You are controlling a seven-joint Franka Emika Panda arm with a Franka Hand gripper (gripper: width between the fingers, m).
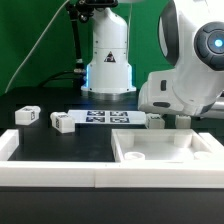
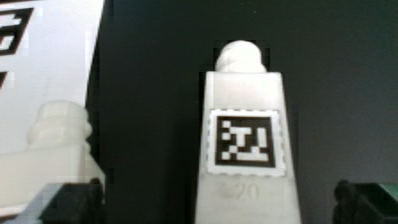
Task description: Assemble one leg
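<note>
My jaws stood released and wide apart. One dark fingertip (image 2: 54, 205) sat on each side of the leg (image 2: 242, 130), and black worktop (image 2: 151, 110) showed between each fingertip and the post, so I was grasping nothing. The leg lay flat on the worktop with its length running through the gap between my jaws. It had a black-and-white tag on its upward face and a rounded peg at the end farthest from my wrist. A neighbouring post (image 2: 61, 125) sat just beside it without touching it. In the exterior view I was lowered over the part of the worktop nearer that view's right edge, past the end of the marker board (image 1: 106, 118). I was farther from the front edge than the tray-like tabletop (image 1: 117, 143), which sat by the front corner on that side. From there my hand and the tabletop's rim hid most of the leg. A white border rail (image 1: 50, 172) ran along the front edge. Two spare posts lay well apart from me, one (image 1: 27, 115) near the exterior view's left edge and the other (image 1: 63, 122) just off the marker board's left end.
</note>
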